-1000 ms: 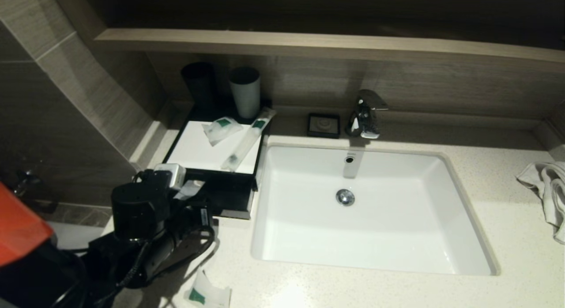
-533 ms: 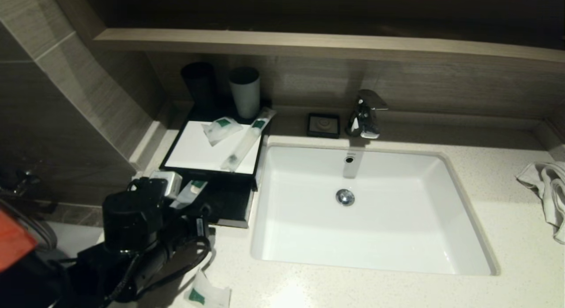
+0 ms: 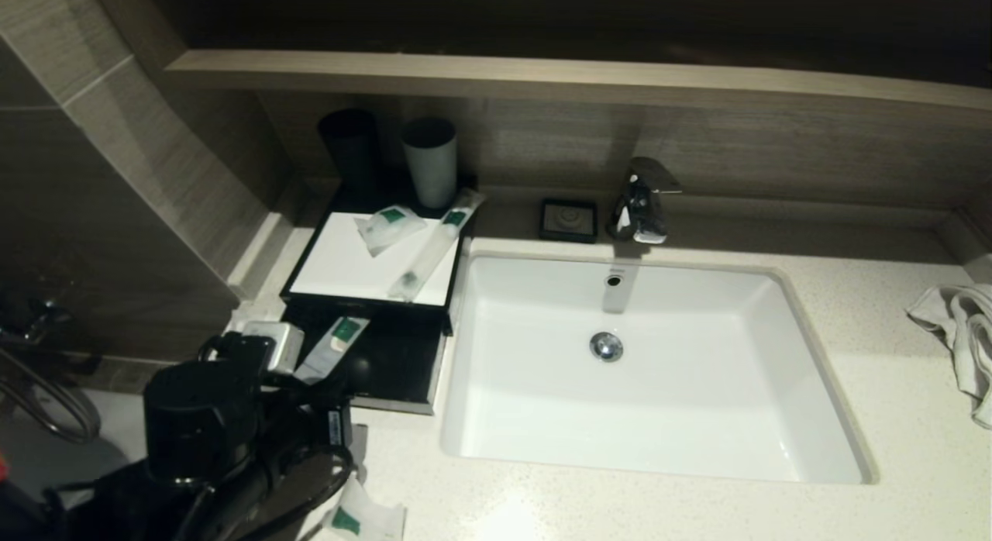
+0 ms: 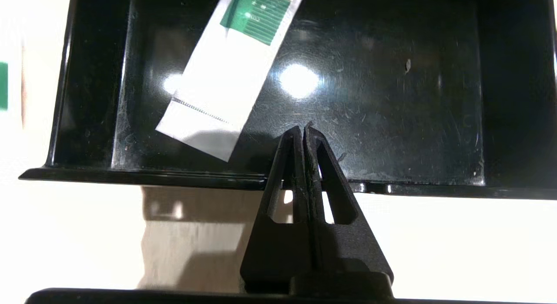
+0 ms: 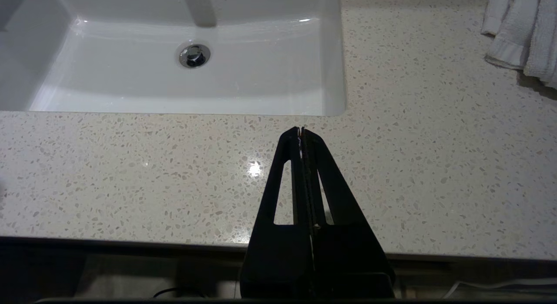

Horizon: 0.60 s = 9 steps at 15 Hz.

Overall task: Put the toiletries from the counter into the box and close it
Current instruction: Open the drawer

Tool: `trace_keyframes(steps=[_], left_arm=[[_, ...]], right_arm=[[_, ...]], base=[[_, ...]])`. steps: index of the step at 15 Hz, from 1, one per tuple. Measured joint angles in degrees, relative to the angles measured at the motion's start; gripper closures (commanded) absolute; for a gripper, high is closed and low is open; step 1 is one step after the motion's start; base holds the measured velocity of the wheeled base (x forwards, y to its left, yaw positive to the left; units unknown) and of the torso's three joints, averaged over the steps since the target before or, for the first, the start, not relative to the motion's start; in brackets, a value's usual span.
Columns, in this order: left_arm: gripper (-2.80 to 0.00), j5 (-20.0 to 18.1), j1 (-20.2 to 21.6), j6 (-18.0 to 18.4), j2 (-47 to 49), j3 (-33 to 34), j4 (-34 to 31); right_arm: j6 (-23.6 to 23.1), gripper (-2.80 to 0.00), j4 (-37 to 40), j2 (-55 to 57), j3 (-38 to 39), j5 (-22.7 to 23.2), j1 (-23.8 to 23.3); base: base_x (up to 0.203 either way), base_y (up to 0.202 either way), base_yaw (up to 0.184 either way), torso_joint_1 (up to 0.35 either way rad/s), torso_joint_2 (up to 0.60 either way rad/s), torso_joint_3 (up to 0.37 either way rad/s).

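1. The left gripper (image 4: 303, 130) hangs with its jaws pressed together and empty, just over the front lip of the low black rectangular box's sliding drawer (image 3: 395, 363), which stands pulled out.
2. One long translucent plastic tube packet with a green label (image 3: 332, 346) already lies slanted in that drawer.
3. A small squarish translucent sachet (image 3: 358, 518) lies on the off-white speckled stone tabletop (image 3: 620, 502), near the arm; judged the next pick.
4. To do it well, the gripper should open before descending and pinch the sachet by an edge, since flat film may slide on stone.
5. Another squarish sachet (image 3: 387, 225) and a second long tube (image 3: 434, 242) rest on the box's white top panel (image 3: 341, 270).
6. Rightward sit a white sink (image 3: 643, 370), a chrome tap (image 3: 639, 200) and, probably, a crumpled white towel (image 3: 961, 332).
7. The right gripper (image 5: 301, 130), closed and empty, is parked over the tabletop's front edge.
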<state>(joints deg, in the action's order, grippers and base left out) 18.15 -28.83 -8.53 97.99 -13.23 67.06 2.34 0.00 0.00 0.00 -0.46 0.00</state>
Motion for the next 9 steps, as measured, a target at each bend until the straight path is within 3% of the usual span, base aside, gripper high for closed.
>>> trace_keyframes(steps=[9], left_arm=[[0.0,-0.2,-1.29,0.05,-2.21,5.05,0.02]], right_arm=[[-0.02,0.0,0.02,0.0,0.0,0.05,0.0]], base=[[0.0,0.0,0.0,0.0,0.0,0.0]])
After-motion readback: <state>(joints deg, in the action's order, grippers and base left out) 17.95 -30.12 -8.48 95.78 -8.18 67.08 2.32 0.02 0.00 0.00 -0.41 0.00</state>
